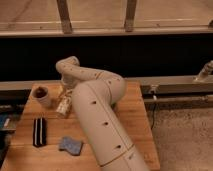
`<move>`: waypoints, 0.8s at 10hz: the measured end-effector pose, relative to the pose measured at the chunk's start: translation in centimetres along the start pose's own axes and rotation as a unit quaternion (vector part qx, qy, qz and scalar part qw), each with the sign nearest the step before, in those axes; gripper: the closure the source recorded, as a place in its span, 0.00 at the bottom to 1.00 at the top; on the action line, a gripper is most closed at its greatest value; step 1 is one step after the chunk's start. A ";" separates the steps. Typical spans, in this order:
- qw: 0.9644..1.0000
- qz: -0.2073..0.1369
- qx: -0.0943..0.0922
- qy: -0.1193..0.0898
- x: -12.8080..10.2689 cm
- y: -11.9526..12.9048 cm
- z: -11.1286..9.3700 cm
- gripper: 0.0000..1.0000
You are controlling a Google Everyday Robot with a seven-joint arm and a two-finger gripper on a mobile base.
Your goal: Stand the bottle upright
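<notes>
As fingers [64, 95] gape over the bottle [63, 107], its label seems illegible.

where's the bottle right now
The bottle is left of centre in the camera view, on the table just right of the cup, with the gripper right above it.

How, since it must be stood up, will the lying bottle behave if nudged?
The bottle lies on its side and looks round and slim, so it will probably roll on the smooth wooden table. It is small, so likely light and easily shoved. The gripper hangs just above it, beside the cup.
</notes>
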 end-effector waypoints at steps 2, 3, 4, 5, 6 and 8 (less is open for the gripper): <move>1.000 0.004 0.008 0.025 -0.3 0.6 0.6 0.20; 0.999 0.009 0.014 0.043 -0.3 0.8 0.7 0.20; 0.997 0.014 0.025 0.066 -0.2 1.1 0.9 0.20; 0.996 0.015 0.039 0.083 -0.2 1.6 0.9 0.20; 0.995 0.016 0.045 0.092 0.0 1.8 0.9 0.20; 0.990 0.018 0.076 0.118 0.4 1.9 0.5 0.20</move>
